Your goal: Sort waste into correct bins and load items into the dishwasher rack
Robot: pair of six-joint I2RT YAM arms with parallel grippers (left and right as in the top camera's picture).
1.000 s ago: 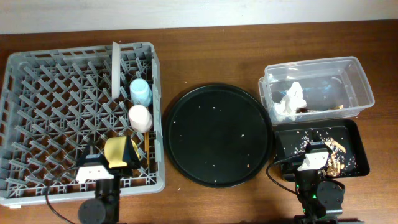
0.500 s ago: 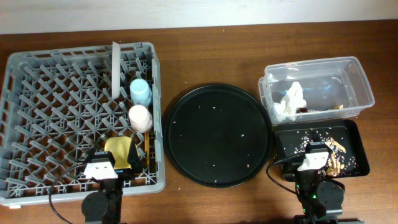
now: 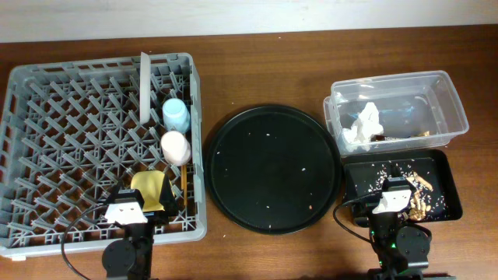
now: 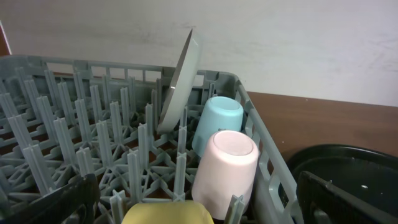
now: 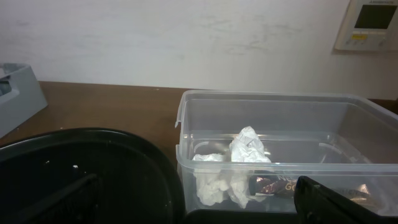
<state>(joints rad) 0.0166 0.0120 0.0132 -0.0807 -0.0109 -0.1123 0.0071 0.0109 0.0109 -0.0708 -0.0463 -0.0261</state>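
Observation:
The grey dishwasher rack holds the pale plate on edge, the blue cup, the pink cup, the yellow bowl and the thin chopsticks. My left gripper is open at the rack's front edge. In the left wrist view the bowl lies between its spread fingers, behind it the pink cup. My right gripper is open and empty over the black tray, which holds tan scraps. The clear tub holds the napkin and wrapper.
A large round black tray with a few crumbs lies between the rack and the bins. The tub stands directly behind the rectangular black tray at the right. A pale wall runs along the table's far edge.
My left wrist has shifted a little to the right beside the yellow bowl, then stayed still. The right arm has not moved.

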